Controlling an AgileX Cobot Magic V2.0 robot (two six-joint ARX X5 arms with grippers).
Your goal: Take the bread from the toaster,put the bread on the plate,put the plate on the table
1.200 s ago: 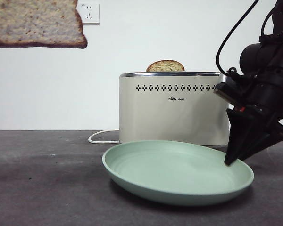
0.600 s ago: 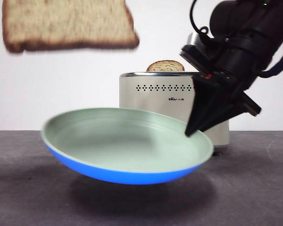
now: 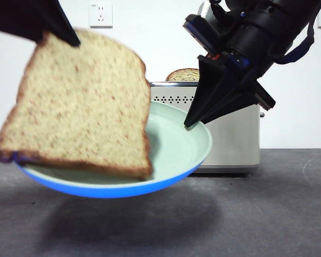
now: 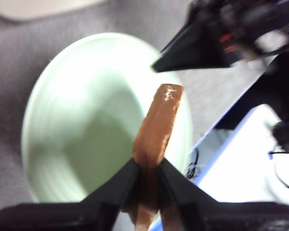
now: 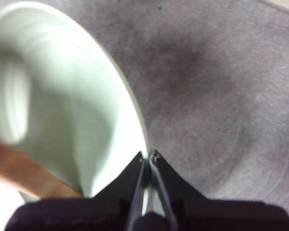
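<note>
Both grippers clamped, we note: left gripper (image 4: 148,168) on bread (image 3: 80,107), right gripper (image 5: 149,161) on plate (image 3: 176,155) rim, raised above table (image 3: 267,214); toaster (image 3: 230,144) behind.

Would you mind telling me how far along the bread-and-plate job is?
Done: the bread is out of the toaster, held by the left gripper. In hand: the right gripper holds the plate in the air beneath it. Left: release the bread onto the plate, then set the plate on the table.
</note>
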